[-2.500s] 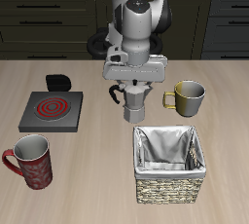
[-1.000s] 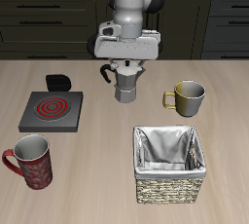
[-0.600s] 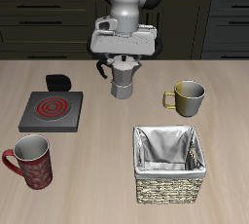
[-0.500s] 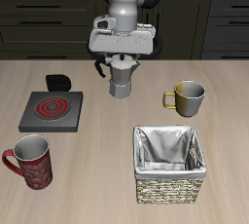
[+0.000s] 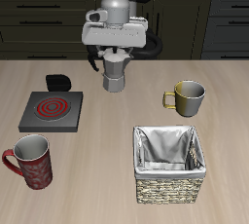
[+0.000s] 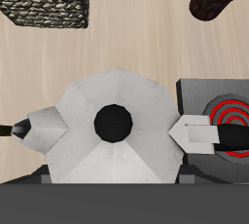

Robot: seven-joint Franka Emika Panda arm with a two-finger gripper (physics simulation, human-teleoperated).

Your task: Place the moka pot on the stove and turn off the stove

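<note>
The gripper is closed on the top of the moka pot, holding it upright above the table, its long axis vertical, at a spot to the right of the stove. In the wrist view the moka pot shows its lid knob from straight above, its dark handle pointing toward the stove, whose coil glows red, and its spout pointing the opposite way.
</note>
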